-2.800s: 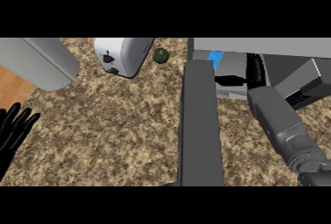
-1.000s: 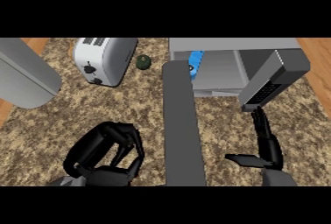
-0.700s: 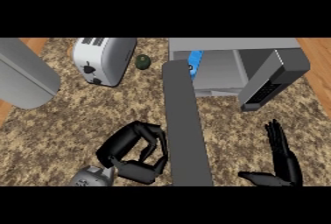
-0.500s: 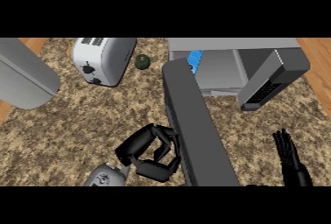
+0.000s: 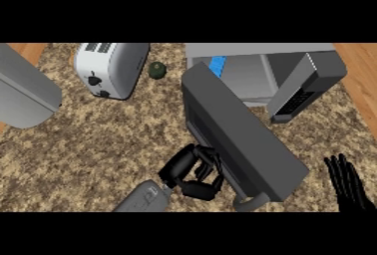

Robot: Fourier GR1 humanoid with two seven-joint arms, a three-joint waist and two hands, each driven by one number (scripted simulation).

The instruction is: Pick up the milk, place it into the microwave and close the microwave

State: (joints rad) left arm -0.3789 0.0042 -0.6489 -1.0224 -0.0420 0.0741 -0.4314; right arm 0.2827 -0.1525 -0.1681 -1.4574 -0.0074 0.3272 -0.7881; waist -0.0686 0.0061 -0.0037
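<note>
The milk (image 5: 216,65), a blue and white carton, stands inside the microwave (image 5: 254,52) at the top right, partly hidden by the door. The dark grey microwave door (image 5: 243,139) stands partway swung, slanting from the cavity's left edge down to the lower right, with its handle (image 5: 251,201) at the near end. My left hand (image 5: 193,172) has its fingers curled and rests against the door's outer face, holding nothing. At the lower right edge my right hand (image 5: 347,183) stays open, fingers up, apart from the door.
A white toaster (image 5: 110,67) sits at the top left with a small dark green fruit (image 5: 156,69) beside it. A large grey curved object (image 5: 26,89) lies at the far left. The speckled counter (image 5: 88,144) ends in wood at both upper corners.
The door has swung to the right, toward the microwave. My left hand moved right along with it, against the door's face. The right hand drew back to the lower right edge.
</note>
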